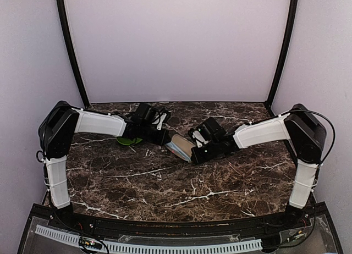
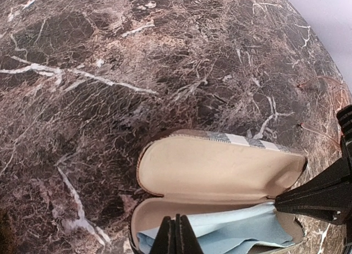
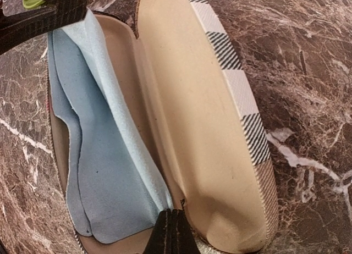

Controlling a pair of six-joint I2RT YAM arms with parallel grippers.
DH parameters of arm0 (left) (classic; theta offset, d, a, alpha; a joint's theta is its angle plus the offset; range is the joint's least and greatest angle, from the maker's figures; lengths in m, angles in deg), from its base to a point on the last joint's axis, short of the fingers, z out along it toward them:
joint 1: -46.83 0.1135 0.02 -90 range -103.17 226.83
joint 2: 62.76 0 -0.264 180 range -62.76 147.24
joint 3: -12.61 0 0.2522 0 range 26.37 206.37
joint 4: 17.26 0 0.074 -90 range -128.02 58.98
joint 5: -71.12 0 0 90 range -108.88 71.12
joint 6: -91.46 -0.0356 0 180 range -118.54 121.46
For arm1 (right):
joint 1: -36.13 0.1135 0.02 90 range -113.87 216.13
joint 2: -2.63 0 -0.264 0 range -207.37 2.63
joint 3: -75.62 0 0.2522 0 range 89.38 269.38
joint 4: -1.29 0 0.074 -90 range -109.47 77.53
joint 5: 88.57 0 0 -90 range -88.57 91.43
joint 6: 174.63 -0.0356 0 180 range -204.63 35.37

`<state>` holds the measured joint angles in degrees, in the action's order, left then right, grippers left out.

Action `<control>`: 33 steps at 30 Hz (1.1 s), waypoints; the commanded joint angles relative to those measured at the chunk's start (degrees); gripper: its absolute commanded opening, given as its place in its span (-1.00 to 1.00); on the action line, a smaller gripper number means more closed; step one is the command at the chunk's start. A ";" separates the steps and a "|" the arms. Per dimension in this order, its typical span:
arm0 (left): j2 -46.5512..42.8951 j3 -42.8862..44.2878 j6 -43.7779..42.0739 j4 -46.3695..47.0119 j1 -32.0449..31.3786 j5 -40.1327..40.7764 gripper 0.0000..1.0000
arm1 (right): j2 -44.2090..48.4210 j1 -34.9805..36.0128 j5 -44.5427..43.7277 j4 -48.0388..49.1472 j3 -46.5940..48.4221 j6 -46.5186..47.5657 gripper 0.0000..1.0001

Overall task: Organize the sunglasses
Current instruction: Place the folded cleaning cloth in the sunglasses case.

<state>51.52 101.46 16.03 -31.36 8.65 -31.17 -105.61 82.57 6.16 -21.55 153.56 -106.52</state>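
Observation:
A sunglasses case [image 2: 220, 169] lies open on the marble table, beige inside and checked outside. It also shows in the right wrist view [image 3: 209, 133] and the top view [image 1: 179, 147]. A light blue cloth [image 3: 104, 171] lies in its lower half. My left gripper [image 2: 176, 229] is shut on one end of the cloth [image 2: 242, 229]. My right gripper [image 3: 175, 224] is shut on the other end, by the hinge. Thin rose-coloured wire [image 2: 316, 134], seemingly the sunglasses' arms, lies beyond the case at the right edge of the left wrist view.
A green object [image 1: 129, 139] lies under my left arm, left of the case, and shows at the top left of the right wrist view [image 3: 30, 0]. The two grippers [image 1: 165, 137] [image 1: 193, 148] are close together over the case.

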 commanded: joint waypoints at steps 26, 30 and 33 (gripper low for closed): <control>2.88 4.74 -2.55 -3.39 -0.25 1.17 -0.74 | 0.00 -0.29 0.69 -0.40 0.94 -0.04 -0.91; 2.80 5.45 -2.30 -3.95 -0.26 0.94 -0.58 | 0.46 -0.30 0.31 -0.69 1.18 -0.16 -0.79; 2.50 5.68 -2.15 -4.03 -0.31 0.77 -0.51 | 1.22 -0.37 -0.05 -1.01 1.31 -0.26 -0.70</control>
<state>54.47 105.44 14.06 -34.11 8.65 -30.30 -105.61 82.57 6.53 -22.10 153.61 -106.50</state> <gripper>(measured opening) 0.228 0.130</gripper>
